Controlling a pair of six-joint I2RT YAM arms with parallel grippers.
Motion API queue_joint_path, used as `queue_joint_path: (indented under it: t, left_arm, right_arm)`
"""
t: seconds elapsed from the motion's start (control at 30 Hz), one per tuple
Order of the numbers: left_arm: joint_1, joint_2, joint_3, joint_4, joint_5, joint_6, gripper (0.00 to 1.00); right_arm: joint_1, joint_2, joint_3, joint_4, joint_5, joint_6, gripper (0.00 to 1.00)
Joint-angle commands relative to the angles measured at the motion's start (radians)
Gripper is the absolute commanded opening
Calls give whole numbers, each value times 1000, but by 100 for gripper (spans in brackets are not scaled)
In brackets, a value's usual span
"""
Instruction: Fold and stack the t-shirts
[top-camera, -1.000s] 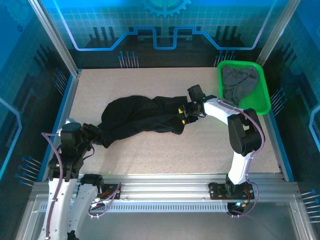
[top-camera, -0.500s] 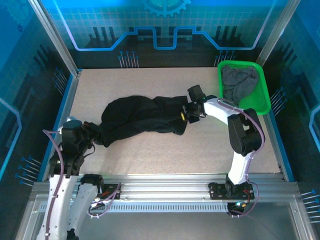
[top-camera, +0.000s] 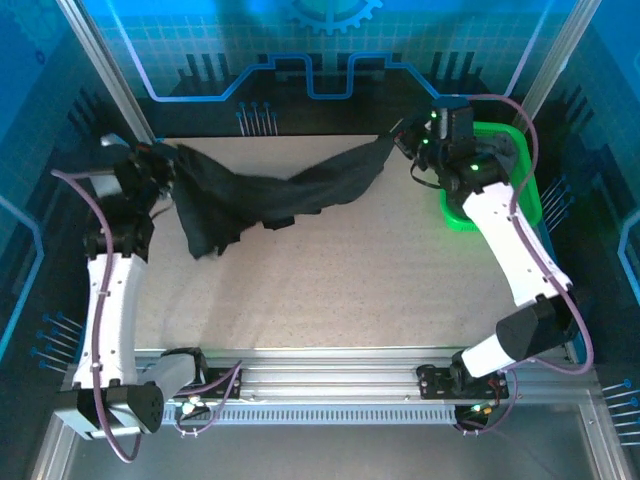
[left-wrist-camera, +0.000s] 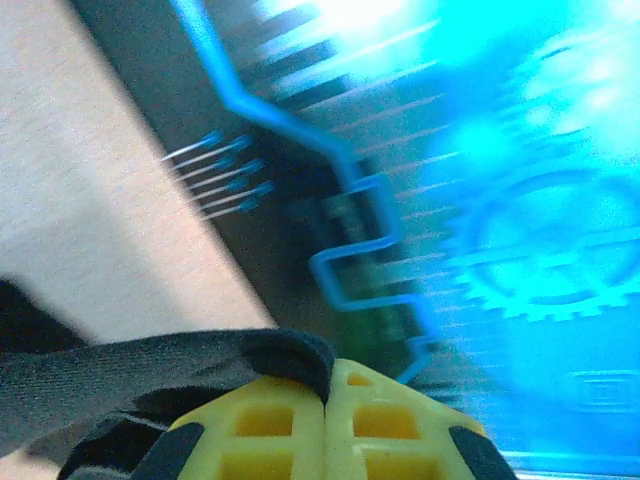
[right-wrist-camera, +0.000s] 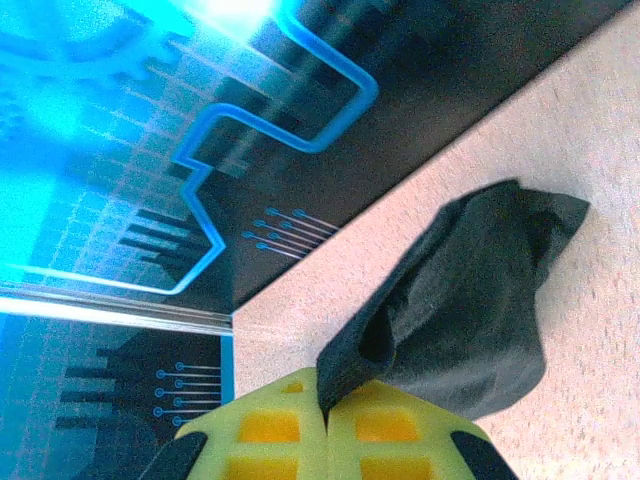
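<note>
I had the black t-shirt (top-camera: 270, 190) strung out over the far half of the table (top-camera: 350, 290). Its long axis ran left to right and climbed a little toward the right end. The left gripper (top-camera: 168, 162) was clamped on the left end. The right gripper (top-camera: 402, 142) pinched the right end, just beside the green basket (top-camera: 457, 218). The cloth sagged in the middle, and a loose flap hung near the left end, pointing back toward the arm bases. On both wrist cameras I saw the yellow pads (left-wrist-camera: 265, 428) pressed together with dark fabric caught between them.
</note>
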Motion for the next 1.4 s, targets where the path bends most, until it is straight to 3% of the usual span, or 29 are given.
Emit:
queue_joint_path:
  t: [0.0, 0.23, 0.37, 0.63, 0.83, 1.1, 1.17, 1.23, 1.37]
  left_arm:
    - [26, -31, 129, 132, -21, -35, 0]
    - [35, -101, 276, 158, -159, 1, 0]
    - [37, -36, 385, 143, -131, -17, 0]
    - [47, 290, 449, 163, 148, -145, 0]
    - [65, 598, 605, 217, 314, -175, 0]
    - [106, 877, 1213, 91, 353, -198, 0]
    - [114, 904, 1362, 34, 344, -199, 0]
    - [122, 877, 1408, 15, 332, -203, 0]
    - [123, 666, 1265, -67, 284, -138, 0]
  right_arm:
    - [-14, -108, 35, 39, 26, -170, 0]
    - [-29, -328, -5, 78, 72, -229, 0]
    - [-60, -341, 19, 80, 42, -220, 0]
    - [-116, -104, 99, 117, -140, -181, 0]
    - [-148, 172, 308, 98, -255, -159, 0]
    - [-171, 433, 824, -58, -269, -159, 0]
    - [-188, 460, 923, -85, -262, -147, 0]
    - [-207, 462, 976, -109, -253, -133, 0]
    - [-247, 383, 926, -147, -232, -134, 0]
